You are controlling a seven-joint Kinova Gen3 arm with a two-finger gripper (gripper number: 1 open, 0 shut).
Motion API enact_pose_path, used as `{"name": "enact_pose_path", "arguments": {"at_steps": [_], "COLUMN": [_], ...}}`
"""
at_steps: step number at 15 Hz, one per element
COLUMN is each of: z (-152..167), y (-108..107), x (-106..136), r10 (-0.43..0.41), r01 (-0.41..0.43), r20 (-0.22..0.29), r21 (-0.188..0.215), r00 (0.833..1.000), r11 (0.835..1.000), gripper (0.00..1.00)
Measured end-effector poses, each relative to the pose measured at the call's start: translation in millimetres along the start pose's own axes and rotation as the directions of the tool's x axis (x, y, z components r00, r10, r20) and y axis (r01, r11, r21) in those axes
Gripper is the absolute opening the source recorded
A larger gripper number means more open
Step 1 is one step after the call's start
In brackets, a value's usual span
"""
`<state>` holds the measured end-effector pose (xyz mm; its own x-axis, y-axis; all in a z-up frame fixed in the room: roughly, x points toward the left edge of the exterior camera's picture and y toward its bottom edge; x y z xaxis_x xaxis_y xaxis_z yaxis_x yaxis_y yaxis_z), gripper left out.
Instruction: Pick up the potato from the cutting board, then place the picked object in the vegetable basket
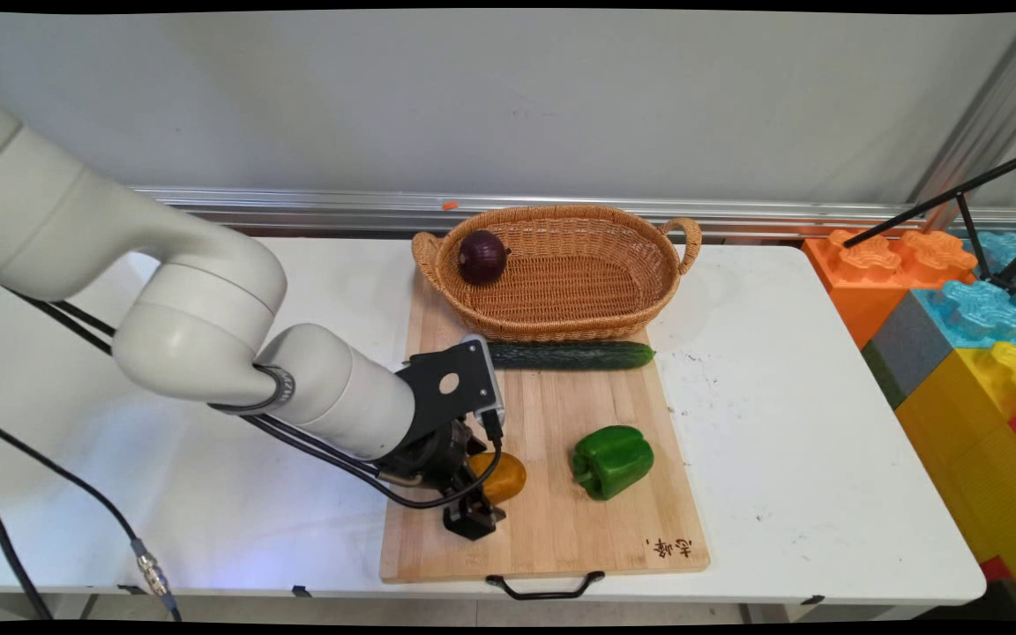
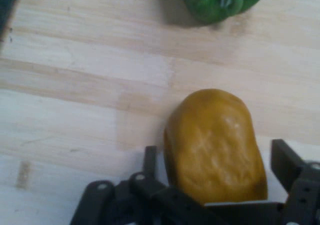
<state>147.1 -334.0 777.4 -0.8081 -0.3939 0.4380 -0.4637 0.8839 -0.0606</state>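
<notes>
A yellow-orange potato (image 1: 505,477) (image 2: 215,140) lies on the wooden cutting board (image 1: 561,529) (image 2: 75,85), near its front left. My gripper (image 1: 476,507) (image 2: 217,160) is lowered to the board and stands open around the potato. The left finger (image 2: 150,160) is close against its side. A small gap shows between the right finger (image 2: 285,157) and the potato. A green bell pepper (image 1: 612,460) (image 2: 225,0) lies on the board just beyond the potato, to the right in the main view.
A cucumber (image 1: 570,355) lies across the board in front of a wicker basket (image 1: 561,328), which holds a red onion (image 1: 482,257). Large toy blocks (image 1: 958,335) and a black tripod leg (image 1: 958,198) stand at the right. Black cables (image 1: 49,476) hang at the left.
</notes>
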Motion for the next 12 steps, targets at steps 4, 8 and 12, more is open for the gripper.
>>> {"name": "enact_pose_path", "arguments": {"at_steps": [4, 8, 12], "z": [6.6, 6.2, -10.8], "y": [-6.4, -19.0, -25.8], "x": [-2.6, -5.1, 14.1], "r10": [-0.015, -0.037, -0.035], "r01": [0.015, 0.025, 0.024], "r20": [0.014, 0.118, 0.117], "r21": [0.031, 0.101, 0.096], "r00": [1.0, 0.992, 0.992], "r11": [0.999, 0.995, 0.995], "gripper": [0.0, 0.0, 0.0]}}
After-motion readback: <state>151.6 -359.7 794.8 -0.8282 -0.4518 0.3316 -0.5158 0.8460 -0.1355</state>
